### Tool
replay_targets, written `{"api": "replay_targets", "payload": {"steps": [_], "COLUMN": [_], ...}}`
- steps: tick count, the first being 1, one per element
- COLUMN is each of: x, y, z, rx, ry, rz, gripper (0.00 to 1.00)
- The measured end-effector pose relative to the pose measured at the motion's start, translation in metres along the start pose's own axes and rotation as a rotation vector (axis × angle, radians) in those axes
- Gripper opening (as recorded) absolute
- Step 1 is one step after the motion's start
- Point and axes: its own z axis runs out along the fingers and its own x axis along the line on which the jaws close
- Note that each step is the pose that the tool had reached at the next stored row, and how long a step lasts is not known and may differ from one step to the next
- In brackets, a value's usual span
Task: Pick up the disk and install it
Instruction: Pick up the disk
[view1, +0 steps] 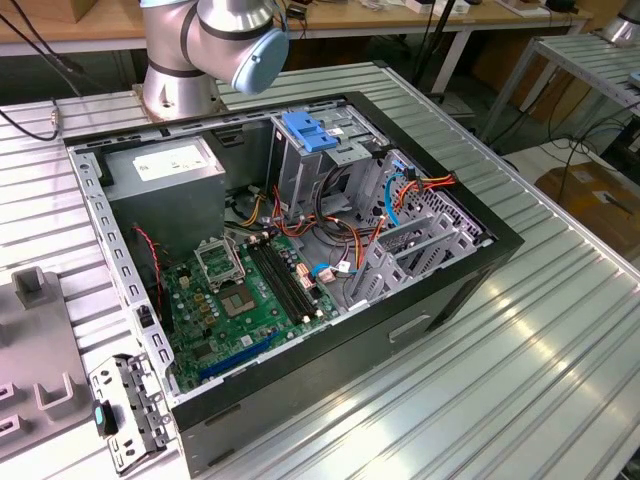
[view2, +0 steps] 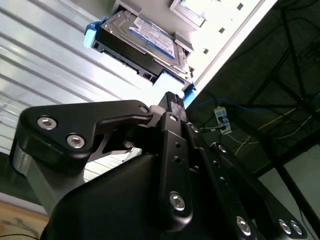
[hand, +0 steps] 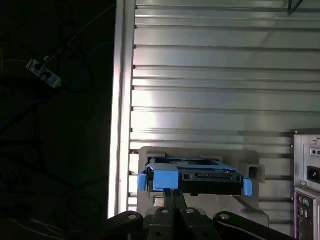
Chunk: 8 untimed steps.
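Hovering clenched and empty, the gripper (hand: 173, 194) faces the disk (hand: 200, 175) broadside, just ahead, the disk running across in front of the jaws, near the table (hand: 210, 75) edge

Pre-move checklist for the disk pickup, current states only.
1. disk seated in grey holder: ok.
2. pincer lined up at the disk's blue rail end: ok.
3. pincer touching disk: cannot tell.
4. disk lifted: not ok, it sits in the holder.
5. computer case open: ok.
6. drive cage slot free: cannot tell.
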Motion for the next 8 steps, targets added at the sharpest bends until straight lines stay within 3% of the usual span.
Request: {"api": "replay_targets", "payload": {"steps": [1, 4, 8], "x": [0.0000, 0.0000, 0.0000], "y": [0.0000, 0.0000, 0.0000], "z": [0.0000, 0.0000, 0.0000], "rx": [0.0002, 0.0016, 0.0026], "ry": [0.0007, 0.0048, 0.0076], "rz": [-0.015, -0.112, -0.178], "gripper": [0.11, 0.11, 0.11]}}
